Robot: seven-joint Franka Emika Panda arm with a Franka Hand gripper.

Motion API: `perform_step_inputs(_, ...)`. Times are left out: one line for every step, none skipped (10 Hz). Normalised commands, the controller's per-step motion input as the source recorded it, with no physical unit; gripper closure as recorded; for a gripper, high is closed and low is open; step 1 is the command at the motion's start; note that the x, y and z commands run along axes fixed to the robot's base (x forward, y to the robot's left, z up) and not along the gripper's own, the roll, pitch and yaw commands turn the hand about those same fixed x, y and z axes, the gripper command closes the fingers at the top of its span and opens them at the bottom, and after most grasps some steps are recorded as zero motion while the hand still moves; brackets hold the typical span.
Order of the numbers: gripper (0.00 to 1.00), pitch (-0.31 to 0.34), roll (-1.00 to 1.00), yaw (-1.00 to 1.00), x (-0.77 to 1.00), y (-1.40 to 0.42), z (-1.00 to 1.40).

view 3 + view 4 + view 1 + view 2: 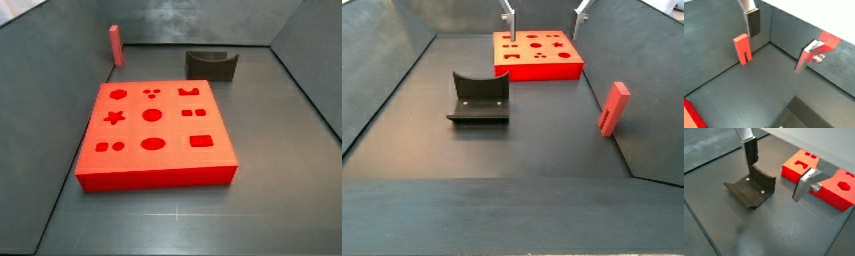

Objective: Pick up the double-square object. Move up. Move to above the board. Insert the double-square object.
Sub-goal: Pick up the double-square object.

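Two silver fingers with dark pads are showing in both wrist views, standing spread wide with nothing between them. The largest thing, the board [154,135], is lying flat on the dark floor [502,150], its bright red top showing darker recesses: a star, circles, squares and a hexagon. In a side view the board [537,54] is sitting toward the far end of the floor, and the gripper [545,12] is hanging high above the floor, only the two finger tips showing at the top of that picture. Next in size, the dark grey U-shaped block [478,98] is resting on the floor well apart from the board; in a wrist view it [751,189] is lying below one finger [751,150]. The double-square object [613,108], the smallest, is standing upright beside the side wall [652,90], well apart from the gripper; whether it is touching the wall cannot be told. In a wrist view it [743,48] is appearing beyond one finger [753,21], not between the pads, while the other finger [811,54] is standing apart from it.
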Motion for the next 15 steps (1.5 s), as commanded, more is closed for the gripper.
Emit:
perform_step_inputs(0.00,-0.016,0.00,0.00,-0.04,0.00,0.00)
perform_step_inputs(0.00,0.000,-0.06,0.07,0.00,0.23,0.00)
perform_step_inputs(0.00,-0.176,0.07,0.12,-1.00,0.00,-0.28)
perform_step_inputs(0.00,-0.203,0.10,0.00,-1.00,0.00,-0.32)
perform_step_inputs(0.00,-0.183,0.08,0.00,-1.00,0.00,-0.29)
perform_step_inputs(0.00,-0.123,0.06,0.00,-1.00,0.01,-0.18)
perform_step_inputs(0.00,-0.123,0.03,-0.01,-1.00,0.06,-0.05)
perform_step_inputs(0.00,-0.143,0.00,-0.01,-1.00,0.18,0.00)
perform_step_inputs(0.00,-0.136,0.00,-0.02,-1.00,0.20,0.00)
perform_step_inputs(0.00,-0.157,0.00,-0.02,-1.00,0.23,-0.05)
perform_step_inputs(0.00,-0.177,0.00,0.00,-1.00,0.27,-0.18)
perform_step_inputs(0.00,-0.211,0.00,0.00,-1.00,0.26,-0.39)
perform_step_inputs(0.00,-0.217,0.00,0.00,-1.00,0.26,-0.51)
perform_step_inputs(0.00,-0.224,0.01,0.00,-1.00,0.22,-0.73)
perform_step_inputs(0.00,-0.209,0.02,0.00,-1.00,0.13,-0.85)
